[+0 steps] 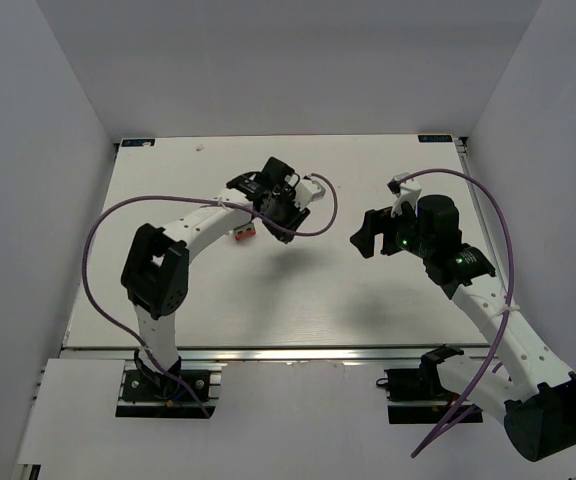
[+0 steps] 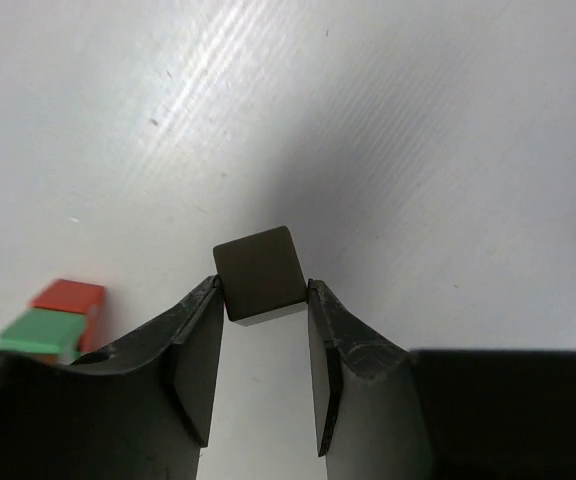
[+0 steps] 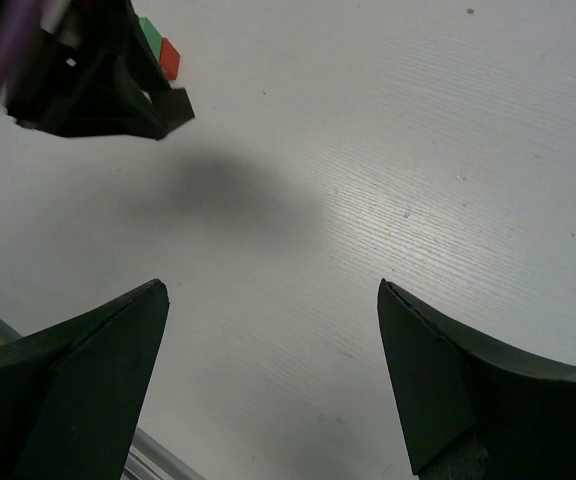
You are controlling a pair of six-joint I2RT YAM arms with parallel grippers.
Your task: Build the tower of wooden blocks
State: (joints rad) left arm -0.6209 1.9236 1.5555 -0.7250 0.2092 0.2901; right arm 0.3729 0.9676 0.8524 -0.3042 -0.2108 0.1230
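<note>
My left gripper is shut on a dark brown cube, pinched at the very fingertips above the white table. In the top view this gripper hovers just right of the tower. The tower stands at the left edge of the left wrist view, with a mint green piece on top, red under it and a sliver of orange below. My right gripper is open and empty; in the top view it sits right of centre. The right wrist view shows the brown cube and the tower far off. The second brown piece is not seen.
The white table is boxed in by grey walls on three sides. A metal rail runs along its near edge. Purple cables loop over both arms.
</note>
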